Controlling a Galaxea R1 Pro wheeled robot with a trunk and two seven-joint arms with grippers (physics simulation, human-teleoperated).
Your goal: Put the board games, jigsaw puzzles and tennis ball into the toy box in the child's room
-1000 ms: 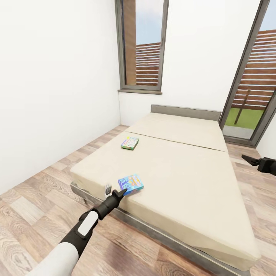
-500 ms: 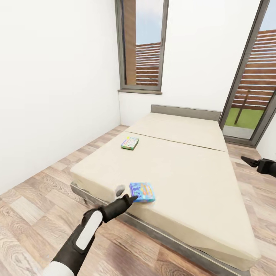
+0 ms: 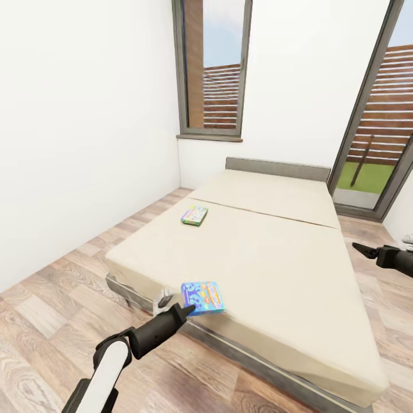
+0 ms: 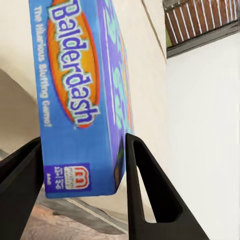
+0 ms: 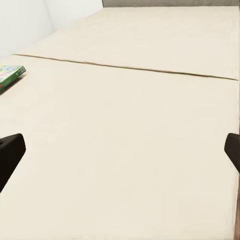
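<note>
Bedroom with white walls (image 3: 86,143), wood-plank floor (image 3: 51,298), tall narrow window (image 3: 212,69) and glazed door (image 3: 378,137) giving onto slatted fencing and grass. Cream bed (image 3: 269,252) on a low grey frame, mattress in two sections with a seam across, grey headboard at the far end.

Green-edged board game (image 3: 194,215) flat on the mattress near the seam, toward the wall side; also at the edge of the right wrist view (image 5: 10,75). Well apart from the blue board game (image 3: 202,297), which sits at the near corner of the bed, tilted, overhanging the mattress edge.

Left gripper (image 3: 172,307) at that corner, closed around the blue box; in the left wrist view (image 4: 80,190), black fingers (image 4: 145,195) pressed against both sides of the "Balderdash" box (image 4: 80,95), its near end between them, mattress beyond.

Right gripper (image 3: 367,250) over the floor beside the bed's far side, nothing between its fingers; in the right wrist view (image 5: 120,150), the two black tips (image 5: 10,150) set wide apart at either edge, bare mattress (image 5: 130,125) beyond.
</note>
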